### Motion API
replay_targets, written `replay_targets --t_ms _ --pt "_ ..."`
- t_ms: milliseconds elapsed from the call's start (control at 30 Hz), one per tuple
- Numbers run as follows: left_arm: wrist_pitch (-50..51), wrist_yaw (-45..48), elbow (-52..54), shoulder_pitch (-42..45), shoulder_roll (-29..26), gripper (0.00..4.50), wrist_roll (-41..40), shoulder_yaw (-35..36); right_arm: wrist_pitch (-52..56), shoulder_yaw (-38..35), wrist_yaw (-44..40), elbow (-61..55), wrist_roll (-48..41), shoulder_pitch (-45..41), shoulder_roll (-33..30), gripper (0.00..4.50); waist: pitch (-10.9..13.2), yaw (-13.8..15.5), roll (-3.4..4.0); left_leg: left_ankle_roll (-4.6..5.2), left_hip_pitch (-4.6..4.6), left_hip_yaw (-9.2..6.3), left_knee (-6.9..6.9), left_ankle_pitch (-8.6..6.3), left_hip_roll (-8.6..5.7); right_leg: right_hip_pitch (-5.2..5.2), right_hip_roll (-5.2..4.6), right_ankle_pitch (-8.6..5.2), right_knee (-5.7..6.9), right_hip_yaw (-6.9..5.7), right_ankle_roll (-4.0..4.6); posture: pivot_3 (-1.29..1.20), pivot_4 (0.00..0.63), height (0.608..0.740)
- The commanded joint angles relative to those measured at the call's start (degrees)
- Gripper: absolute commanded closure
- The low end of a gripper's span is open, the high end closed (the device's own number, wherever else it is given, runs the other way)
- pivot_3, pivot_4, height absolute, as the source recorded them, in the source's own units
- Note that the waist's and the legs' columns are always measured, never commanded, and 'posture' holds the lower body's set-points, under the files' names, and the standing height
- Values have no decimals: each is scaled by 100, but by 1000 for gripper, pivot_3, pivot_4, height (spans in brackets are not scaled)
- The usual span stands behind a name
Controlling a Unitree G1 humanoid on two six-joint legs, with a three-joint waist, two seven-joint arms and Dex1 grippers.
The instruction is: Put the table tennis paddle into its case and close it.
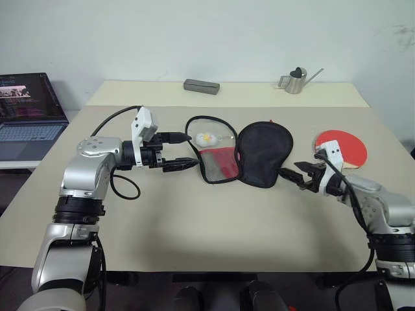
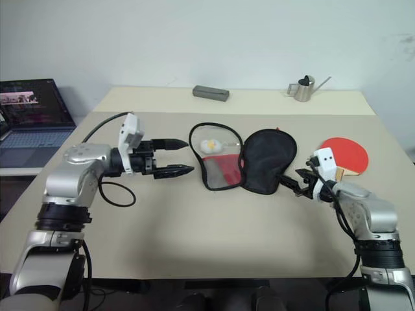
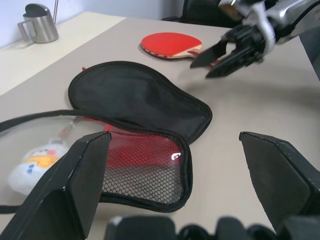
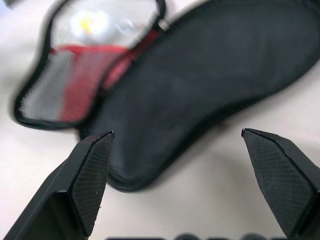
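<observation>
A wide beige counter [image 1: 194, 227] stands against a pale wall, with a lighter strip along its far edge where a small grey rectangular block [image 1: 201, 86] and a little steel watering can [image 1: 296, 80] sit well apart. To the robot's left, off the counter, an open laptop [image 1: 29, 113] rests on a lower surface. The near half of the counter is bare, leaving free room in front of both arms. Mid-counter lies the soft paddle-shaped case [image 1: 243, 154], unzipped and spread flat: its black lining faces up on the right half, while the left half shows red fabric under black mesh and a clear panel, with a small white-yellow charm [image 1: 206, 138] lying inside the zipper loop. The rigid table tennis paddle [image 1: 342, 148], round red face up and wooden handle toward the near left, lies near the counter's right edge, apart from the case. The left claw [image 1: 183, 151] hovers just left of the case, fingers spread apart and empty. The right claw [image 1: 293, 176] sits at the case's narrow near end, between case and paddle, fingers likewise apart, gripping nothing.
</observation>
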State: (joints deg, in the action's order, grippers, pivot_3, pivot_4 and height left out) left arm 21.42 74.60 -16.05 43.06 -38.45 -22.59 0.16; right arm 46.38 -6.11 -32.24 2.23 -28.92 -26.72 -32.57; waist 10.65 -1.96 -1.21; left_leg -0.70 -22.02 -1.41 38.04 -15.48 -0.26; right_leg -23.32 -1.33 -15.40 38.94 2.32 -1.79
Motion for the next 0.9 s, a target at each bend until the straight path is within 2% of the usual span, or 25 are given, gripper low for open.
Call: replay_targets --t_ms 33,267,467,733,900 --pt "15 68 200 60 -5 0 -45 -25 -375 235 68 254 355 -337 191 20 0 -11 0 0 0 0 0 0 0 0 1 0 1 0 0 0 150 740" --pt "-57 96 141 109 83 0 -9 -109 -660 586 87 784 883 -753 466 20 0 4 0 0 -3 0 1 0 0 -3 1 0 0 0 0 0 150 740" --pt "-156 88 70 132 89 0 44 -132 -807 527 274 1239 1207 -1018 534 20 0 3 0 0 -3 -2 0 0 1 -4 1 0 1 0 1 0 150 740" --pt "-221 23 42 82 68 0 110 -91 -520 404 410 1014 1311 -1004 413 20 0 2 0 0 -5 -2 0 0 1 -6 1 0 1 0 1 0 150 740" --pt "-256 -14 18 79 60 0 120 -90 93 349 400 581 1147 -984 430 20 0 0 0 0 -6 -2 -1 0 1 -8 1 0 1 1 1 0 150 740"
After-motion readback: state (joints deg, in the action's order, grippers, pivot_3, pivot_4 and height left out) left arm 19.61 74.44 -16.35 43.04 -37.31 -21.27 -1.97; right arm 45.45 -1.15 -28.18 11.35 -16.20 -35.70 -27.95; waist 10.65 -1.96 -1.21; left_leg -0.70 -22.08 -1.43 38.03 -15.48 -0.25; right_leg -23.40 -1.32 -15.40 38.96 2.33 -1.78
